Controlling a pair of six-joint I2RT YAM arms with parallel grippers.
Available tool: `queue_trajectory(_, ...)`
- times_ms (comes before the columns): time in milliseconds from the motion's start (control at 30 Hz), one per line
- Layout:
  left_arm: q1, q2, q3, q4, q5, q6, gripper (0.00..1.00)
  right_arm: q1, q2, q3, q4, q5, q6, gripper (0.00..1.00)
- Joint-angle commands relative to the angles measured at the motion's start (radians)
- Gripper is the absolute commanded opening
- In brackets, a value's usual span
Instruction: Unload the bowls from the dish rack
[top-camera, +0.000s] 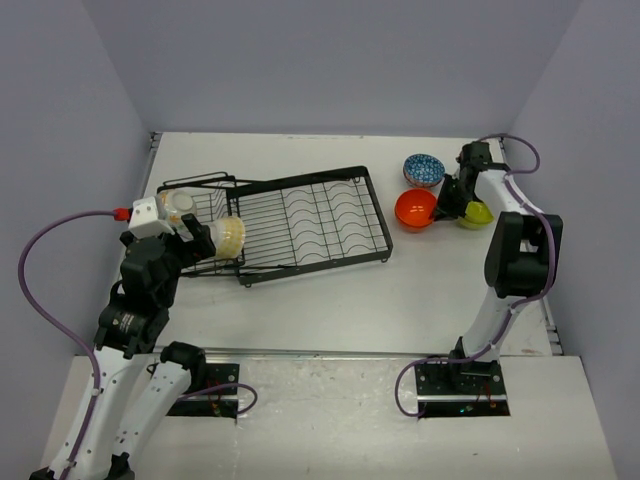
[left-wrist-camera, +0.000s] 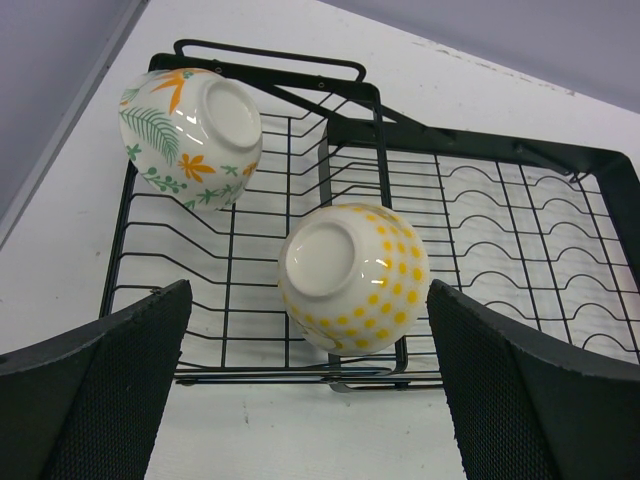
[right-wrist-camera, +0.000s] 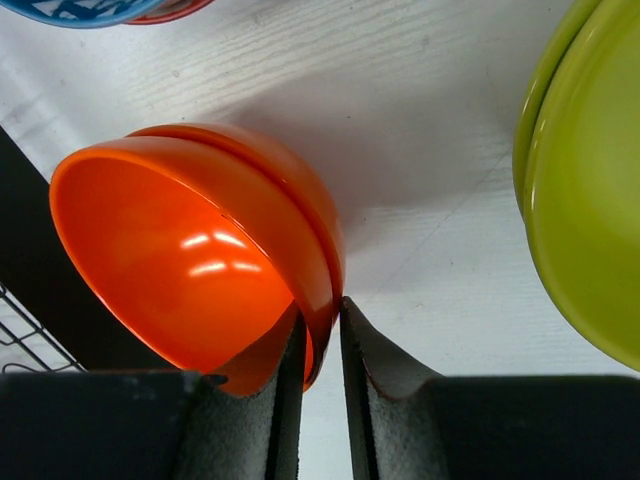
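Right tool (right-wrist-camera: 322, 318) straddling orange bowl (right-wrist-camera: 190, 260) rim, lime bowl (right-wrist-camera: 590, 200) cropped, grip unclear

dish rack (top-camera: 310, 215) was black wire. leaf bowl (left-wrist-camera: 190, 135) was white with orange and green sprigs. dotted bowl (left-wrist-camera: 352, 277) was white with yellow dots. orange bowl (right-wrist-camera: 190, 260) was plain orange. lime bowl (right-wrist-camera: 590, 200) was plain lime green. patterned bowl (top-camera: 424, 168) showed blue and white. counter (top-camera: 330, 300) was white.

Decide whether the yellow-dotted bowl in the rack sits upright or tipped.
Tipped: the yellow-dotted bowl lies in the dish rack with its white base ring facing the left wrist camera.
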Motion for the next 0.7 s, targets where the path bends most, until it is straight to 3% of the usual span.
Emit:
queue_trajectory(0, 0.003, -0.004, -0.002, 0.039, 0.004, 0.009, 1.0, -0.001, -0.05, -0.016, 0.027, -0.035, 0.015, 0.19)
queue_trajectory(100, 0.004, -0.004, -0.002, 0.039, 0.006, 0.009, 1.0, -0.001, -0.073, -0.023, 0.04, -0.038, 0.018, 0.14)
queue_trajectory(233, 0.004, -0.002, -0.002, 0.039, 0.004, 0.009, 1.0, 0.001, -0.074, -0.017, 0.036, -0.054, 0.02, 0.16)
queue_trajectory(333, 0.004, -0.001, -0.002, 0.037, 0.004, 0.009, 1.0, 0.002, -0.1, -0.023, 0.039, -0.041, 0.027, 0.37)
queue_trajectory(433, 0.004, 0.007, 0.0, 0.037, -0.002, 0.01, 1.0, 0.002, -0.151, -0.033, 0.044, -0.039, 0.032, 0.48)
queue_trajectory(467, 0.004, 0.011, 0.006, 0.031, -0.008, 0.01, 1.0, 0.001, -0.168, -0.033, 0.044, -0.039, 0.032, 0.62)
queue_trajectory(500, 0.003, 0.015, 0.009, 0.026, -0.014, 0.009, 1.0, 0.002, -0.186, -0.031, 0.042, -0.038, 0.032, 0.92)
queue_trajectory(533, 0.004, 0.019, 0.012, 0.023, -0.023, 0.009, 1.0, 0.002, -0.211, -0.034, 0.044, -0.035, 0.035, 0.99)
queue_trajectory(667, 0.004, 0.054, 0.063, -0.046, -0.047, -0.04, 1.0, 0.056, -0.448, -0.098, 0.086, 0.017, 0.046, 0.99)
